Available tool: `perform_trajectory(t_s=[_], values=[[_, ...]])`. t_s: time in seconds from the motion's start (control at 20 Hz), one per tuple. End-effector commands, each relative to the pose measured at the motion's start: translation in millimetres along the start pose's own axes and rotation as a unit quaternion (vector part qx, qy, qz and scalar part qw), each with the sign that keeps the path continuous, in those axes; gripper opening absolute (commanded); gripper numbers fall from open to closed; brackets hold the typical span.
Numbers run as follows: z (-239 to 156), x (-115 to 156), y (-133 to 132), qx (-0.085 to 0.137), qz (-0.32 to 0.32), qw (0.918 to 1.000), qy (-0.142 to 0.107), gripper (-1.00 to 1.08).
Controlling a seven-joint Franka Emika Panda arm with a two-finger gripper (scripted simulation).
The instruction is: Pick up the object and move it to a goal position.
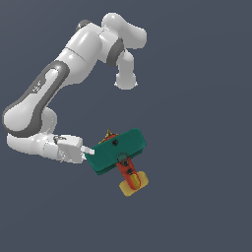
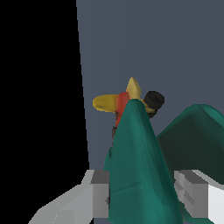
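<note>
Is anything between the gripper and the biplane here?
Nothing visible. The gripper already straddles the biplane's teal wing, one of its jaws on either side in the wrist view. No goal marker shows, so the onward path cannot be judged.

We see no real room here but a rendered simulation space: a flat, uniform slate-blue backdrop fills every corner of the exterior view, without walls, furniture or shadows. The smooth white arm at the frame's left and the flat-shaded toy biplane look computer-drawn.
</note>
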State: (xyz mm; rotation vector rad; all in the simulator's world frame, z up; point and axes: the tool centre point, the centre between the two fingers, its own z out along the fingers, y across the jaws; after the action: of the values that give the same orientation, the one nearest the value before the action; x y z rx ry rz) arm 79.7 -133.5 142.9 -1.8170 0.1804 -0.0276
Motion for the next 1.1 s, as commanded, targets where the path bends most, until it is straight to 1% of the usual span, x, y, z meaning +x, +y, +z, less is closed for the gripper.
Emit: perform_trajectory(t_s=[0.0,0.05,0.1,0.7,1.05], values=[[3.7,0.4,0.4,0.0,0.0,1.0,0.0,0.28],[4.1,0.4,0.1,0.0,0.0,1.0,0.0,0.28],[4.1,0.4,0.1,0.0,0.0,1.0,0.0,-1.0],[3.1,0.1,-0.9,0.0,0.0,1.0,0.001,-1.0],[-4.8,-7.0,-13.3,-0.001,0.0,1.0,0.0,-1.0]])
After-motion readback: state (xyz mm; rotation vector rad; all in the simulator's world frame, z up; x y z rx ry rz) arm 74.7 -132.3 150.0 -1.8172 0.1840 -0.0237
